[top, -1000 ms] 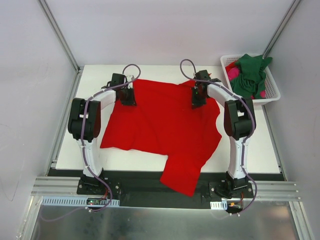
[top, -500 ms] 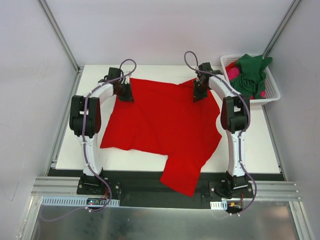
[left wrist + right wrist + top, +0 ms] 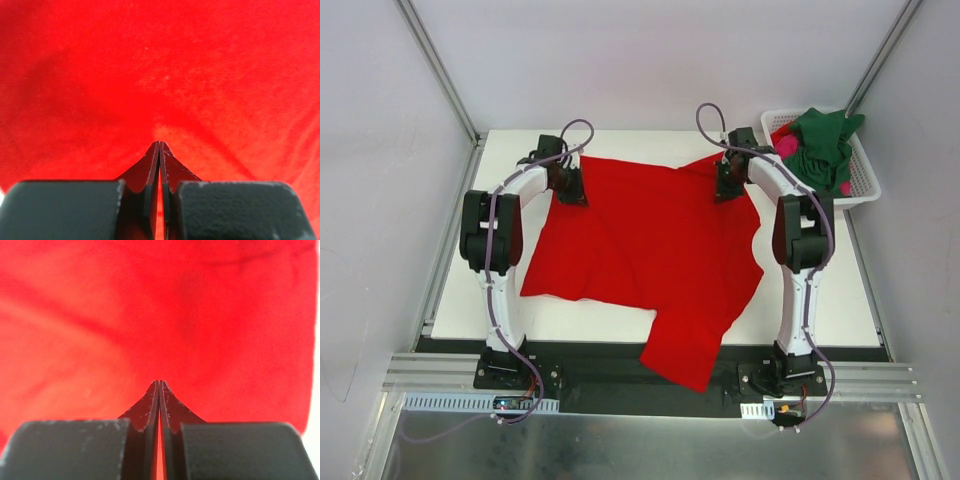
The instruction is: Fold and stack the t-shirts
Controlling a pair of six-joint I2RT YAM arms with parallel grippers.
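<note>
The red t-shirt [image 3: 640,240] lay spread open across the white surface [image 3: 820,290], mostly flat with a few shallow creases, and its near portion spilled over the front edge of the surface between the two arm bases. The left gripper [image 3: 573,195] sat at the far left corner of the shirt, and the right gripper [image 3: 723,193] at the far right corner, where the cloth came to a small peak. In the left wrist view the fingers [image 3: 149,172] were pressed together with only a hairline slit between them, their tips over the red cloth, which filled the whole view and showed faint folds running toward the tips; the gripper was shut on nothing. The right wrist view showed the same: fingers [image 3: 148,412] closed tight above the red cloth, with a strip of white surface visible past the shirt's edge on the right. In the far right corner stood a white slotted basket [image 3: 865,185], well apart from the red shirt's body, holding the dark green t-shirt [image 3: 820,145] bunched on top and the magenta-pink t-shirt [image 3: 786,147] showing beneath it.
</note>
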